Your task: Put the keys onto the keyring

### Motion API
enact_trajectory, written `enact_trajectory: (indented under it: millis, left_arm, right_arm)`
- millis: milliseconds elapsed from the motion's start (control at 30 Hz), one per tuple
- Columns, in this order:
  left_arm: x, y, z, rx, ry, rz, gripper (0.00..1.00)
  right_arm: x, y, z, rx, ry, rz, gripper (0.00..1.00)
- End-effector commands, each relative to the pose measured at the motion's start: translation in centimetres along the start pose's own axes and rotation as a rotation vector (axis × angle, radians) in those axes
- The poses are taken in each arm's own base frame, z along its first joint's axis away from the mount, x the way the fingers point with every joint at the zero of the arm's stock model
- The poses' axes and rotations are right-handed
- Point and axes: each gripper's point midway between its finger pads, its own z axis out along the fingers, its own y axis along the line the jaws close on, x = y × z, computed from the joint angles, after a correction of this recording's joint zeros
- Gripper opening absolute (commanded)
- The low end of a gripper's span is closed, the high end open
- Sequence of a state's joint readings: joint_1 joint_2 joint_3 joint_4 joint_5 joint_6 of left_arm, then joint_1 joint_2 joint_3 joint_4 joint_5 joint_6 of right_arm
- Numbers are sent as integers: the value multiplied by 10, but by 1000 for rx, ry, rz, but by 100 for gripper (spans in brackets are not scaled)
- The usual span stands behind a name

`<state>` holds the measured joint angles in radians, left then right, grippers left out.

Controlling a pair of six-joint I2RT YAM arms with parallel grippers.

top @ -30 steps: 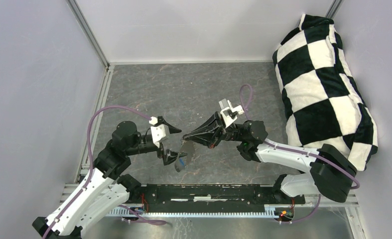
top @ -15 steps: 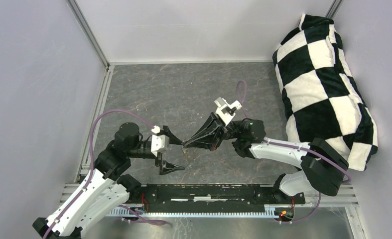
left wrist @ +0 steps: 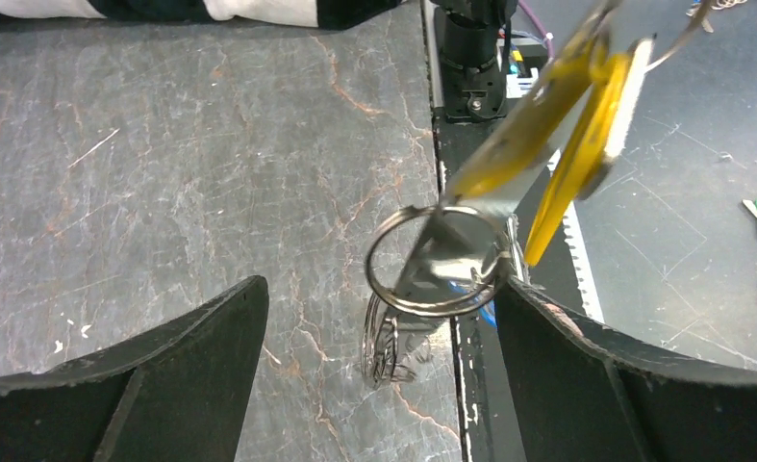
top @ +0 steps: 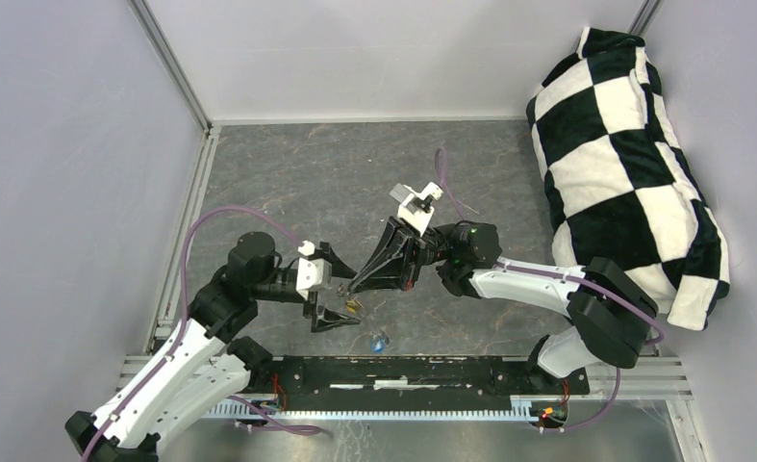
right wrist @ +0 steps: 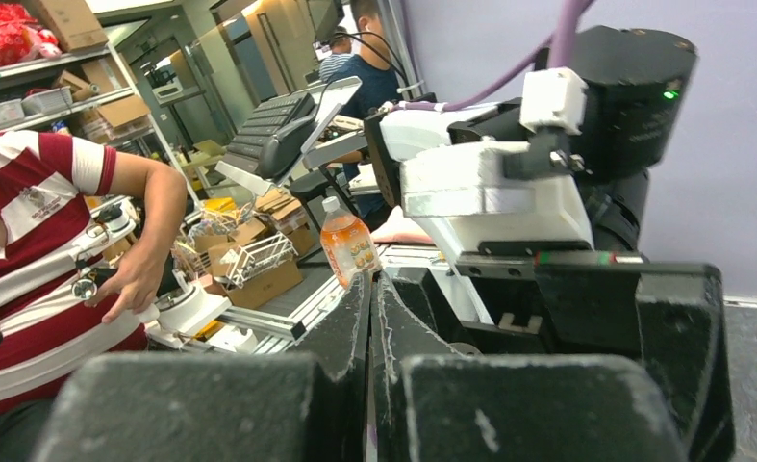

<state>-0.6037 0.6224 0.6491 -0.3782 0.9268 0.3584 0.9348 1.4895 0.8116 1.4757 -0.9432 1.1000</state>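
Note:
My right gripper (top: pixel 353 287) is shut; its closed tips (right wrist: pixel 372 281) hide what they pinch. In the top view the brass-gold key (top: pixel 353 306) hangs just below them. In the left wrist view this key (left wrist: pixel 538 135), with a yellowish head, slants down into the silver keyring (left wrist: pixel 422 308), which hangs on its lower end. My left gripper (top: pixel 350 296) is open and empty. Its fingers stand on either side of the ring (left wrist: pixel 382 289), and the ring brushes the right finger (left wrist: pixel 547 346). The blue-headed key (top: pixel 381 340) hangs from the keyring below the grippers, partly hidden behind the ring (left wrist: pixel 487 310).
A black-and-white chequered cushion (top: pixel 624 164) lies along the right wall. A black rail (top: pixel 422 371) runs along the table's front edge. Metal wall rails (top: pixel 193 207) border the left side.
My left gripper has closed slightly. The blue key now hangs below the grippers. My right gripper has moved only slightly, still between the left fingers.

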Motion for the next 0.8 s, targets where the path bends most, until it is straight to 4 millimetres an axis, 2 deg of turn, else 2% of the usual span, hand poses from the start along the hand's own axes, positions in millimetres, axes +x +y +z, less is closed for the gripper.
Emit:
enact_trajectory:
  millis: [0,33,167,233,400,467,600,700,767]
  left_arm:
    - [-19,-7,3,74,-62,32,87]
    - [-20,-9,3,88,-64,35,81]
    - [-17,-15,1,117,-47,44,42]
    - [-17,-17,0,120,-42,38,26]
    - [-14,-17,2,127,-34,3,15]
    - [-14,-15,3,127,-36,-11,11]
    - [-16,-10,4,103,-32,1,8]
    - [-20,-3,2,62,-26,20,8]
    - [-24,3,1,24,-33,34,8]
  right_arm:
    - [-31,46,8,-190,-67,-289,0]
    - [-30,44,9,-181,-59,-289,0]
    - [-25,30,9,-121,-11,-299,0]
    - [-22,19,7,-69,21,-296,8]
    - [-21,-5,-9,79,92,-343,35]
    - [-23,-15,-16,142,135,-387,55]
    - [-22,-35,-42,311,239,-469,69]
    - [-17,-39,-63,401,292,-476,77]
    - [-6,-40,-73,442,312,-438,79]
